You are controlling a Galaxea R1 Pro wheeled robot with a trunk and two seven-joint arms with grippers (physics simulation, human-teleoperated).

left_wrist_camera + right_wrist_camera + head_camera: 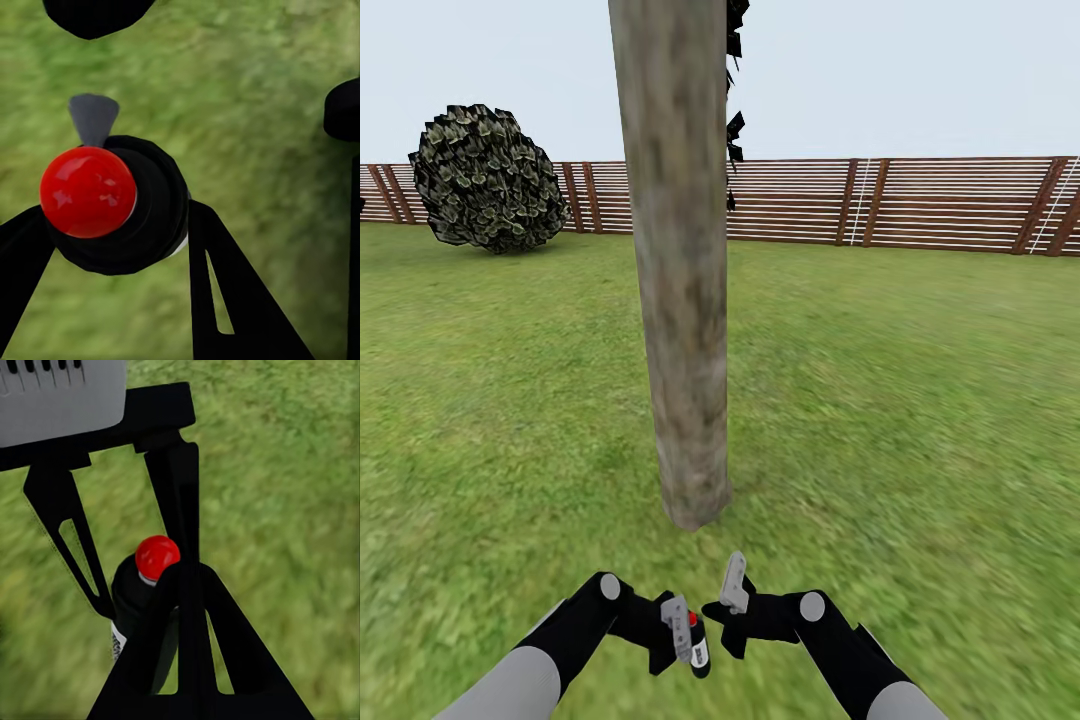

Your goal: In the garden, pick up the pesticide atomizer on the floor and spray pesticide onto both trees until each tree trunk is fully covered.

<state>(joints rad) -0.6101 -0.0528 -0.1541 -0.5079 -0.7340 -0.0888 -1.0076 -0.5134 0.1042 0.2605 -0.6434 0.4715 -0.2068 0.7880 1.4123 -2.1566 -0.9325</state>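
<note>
Black atomizer [698, 640] with a red cap sits pinched in the left gripper [682, 632], low over the lawn [920, 420], just before the trunk [680, 300]. Right gripper [728, 603] hangs beside it; I cannot tell its spread.

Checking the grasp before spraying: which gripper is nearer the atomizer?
Left. The left gripper is shut on the atomizer, its fingers either side of the bottle. The right gripper sits just beside it, toward the trunk, not holding it.
</note>
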